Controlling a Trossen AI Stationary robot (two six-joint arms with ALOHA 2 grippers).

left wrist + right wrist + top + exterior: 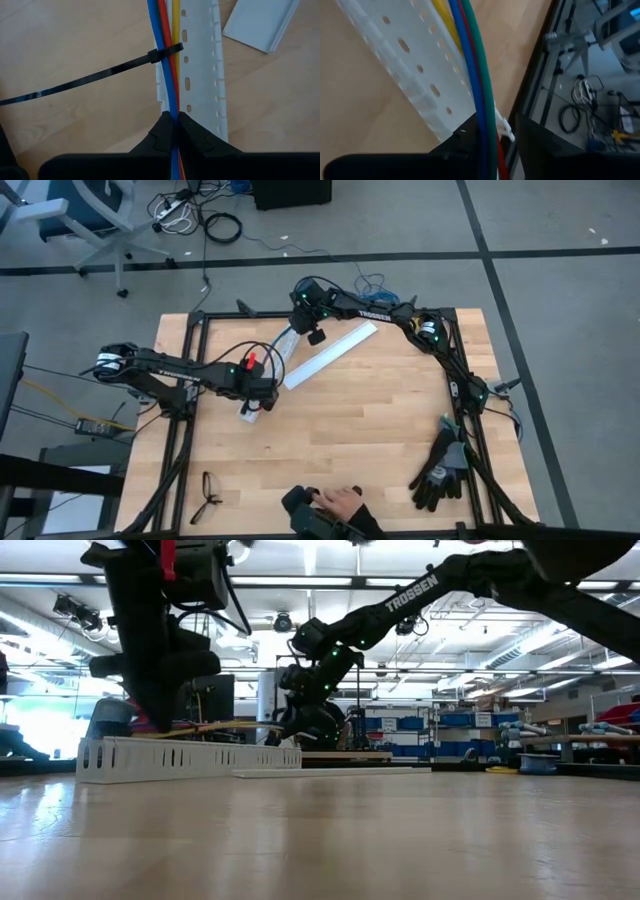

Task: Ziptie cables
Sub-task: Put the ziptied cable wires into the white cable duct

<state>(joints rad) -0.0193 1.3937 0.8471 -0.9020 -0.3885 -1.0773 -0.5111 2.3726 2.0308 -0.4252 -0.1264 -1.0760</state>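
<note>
**Supervisor:** Report task status.

**Operator:** I see the ziptie (pixel 125 65) already looped around the cables (pixel 167 75), with its head seated against the bundle. The bundle runs along the white slotted duct (pixel 202 75), which lies on the wooden surface (pixel 350 430) toward its far side. The long tail of the ziptie sticks out sideways over the bare wood. I judge the loop closed but not finished: how tight it sits I cannot tell, and the tail is untrimmed.

**Supervisor:** State of each tool.

**Operator:** The left tool (pixel 173 125) is pressed together on the cables at the near end of the duct; the wires pass straight between its fingertips. The right tool (pixel 492 132) is at the far end of the same duct. The cables run between its fingers, with a visible gap on one side. It is part open; I cannot tell whether it is about to grip them or letting go.

**Supervisor:** Surroundings and obstructions.

**Operator:** A flat white cover strip (pixel 330 354) lies just beside the duct, angled away from it. A pair of black gloves (pixel 440 470) rests near the right edge, and glasses (pixel 208 496) near the front left corner; both are well apart from the work. A person's hand (pixel 340 502) is at the front edge. I judge nothing blocks the ziptie tail itself.
</note>
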